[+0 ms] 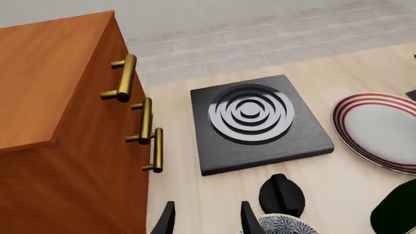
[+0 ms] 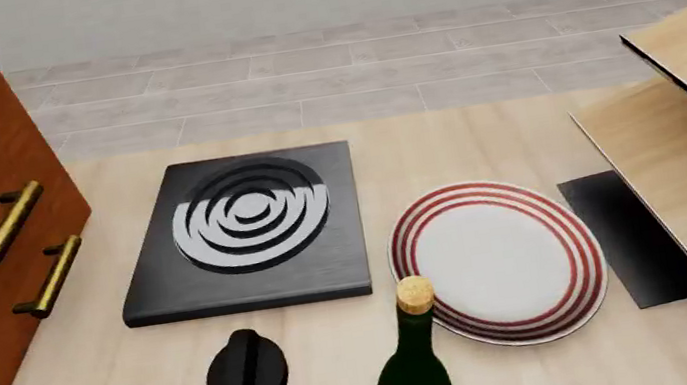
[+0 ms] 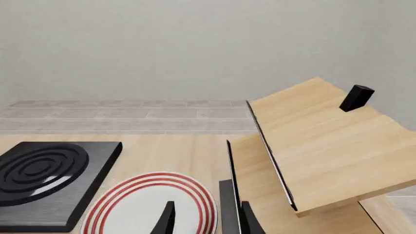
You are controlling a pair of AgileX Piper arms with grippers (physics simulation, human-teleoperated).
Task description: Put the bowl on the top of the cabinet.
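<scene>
Two claws are ours here, and both hang empty above the desk [image 2: 471, 134]. Our left claw [image 1: 206, 218] shows its two dark fingertips with a clear gap between them, gripping nothing. Just beside one fingertip, on the side away from the cabinet [image 1: 58, 146], lies the bowl [image 1: 286, 225], its black-and-white petal pattern cut off by the picture's edge; in the front view it sits at the near edge of the desk. Just beyond the bowl stands a black rounded knob-like object [image 1: 281, 194]. Farther ahead of this claw lies a black square slab with silver concentric rings [image 1: 256, 122]. The cabinet rises close on the claw's other side, its brass handles [image 1: 123, 78] facing the slab, its top bare in what we can see.

Our right claw [image 3: 206, 218] also holds its fingertips apart, with nothing between them. Just ahead of it lies the white plate with red rings [image 3: 149, 204], and pale wooden boards [image 3: 318, 146] lean beside it. A green corked bottle [image 2: 414, 374] stands between bowl and plate.
</scene>
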